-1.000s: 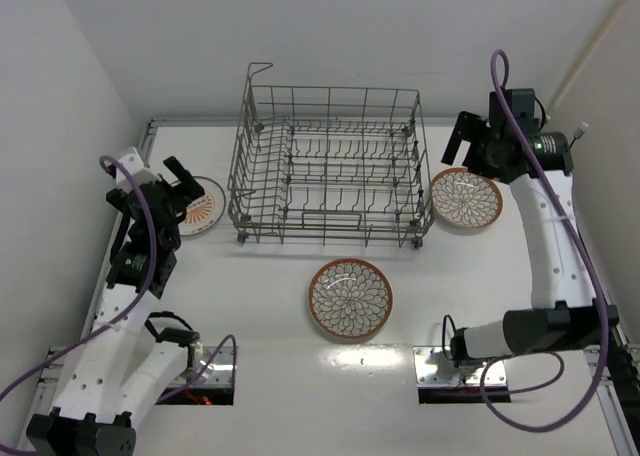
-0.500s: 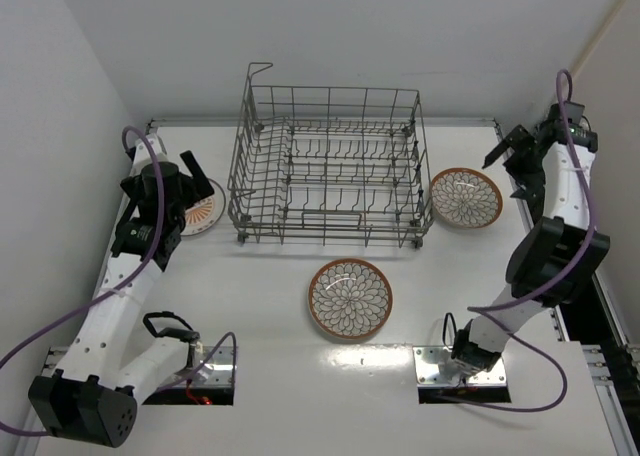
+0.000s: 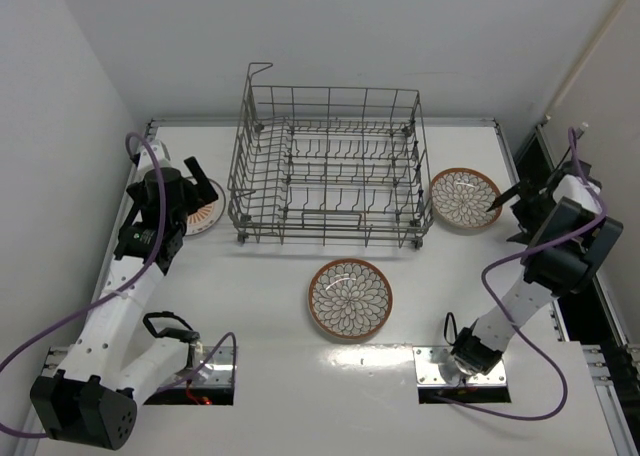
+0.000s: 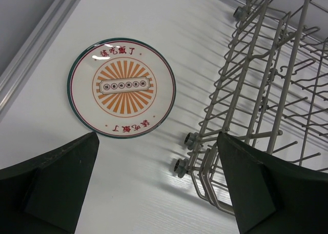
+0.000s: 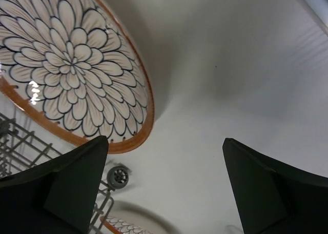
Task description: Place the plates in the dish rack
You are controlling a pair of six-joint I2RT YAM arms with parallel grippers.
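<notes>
The grey wire dish rack [image 3: 330, 166] stands empty at the back middle of the table. A white plate with an orange sunburst [image 4: 122, 86] lies flat left of the rack, and my open, empty left gripper [image 3: 197, 188] hovers over its near edge [image 4: 158, 136]. A cream plate with brown-lined petals and an orange-brown rim [image 3: 466, 198] lies right of the rack. My open, empty right gripper [image 3: 508, 216] is just right of it, above the table [image 5: 165, 140]. A brown-rimmed plate with white petals [image 3: 350, 299] lies in front of the rack.
The rack's wheeled corner and tines [image 4: 256, 90] fill the right of the left wrist view. A rack wheel [image 5: 119, 176] shows in the right wrist view. Metal rails edge the table on the left [image 3: 148, 136] and right [image 3: 520, 166]. White walls close in on both sides.
My right arm has swung from behind the cream plate round to its right side and come down low. My left gripper has shifted slightly towards the rack over the sunburst plate.
</notes>
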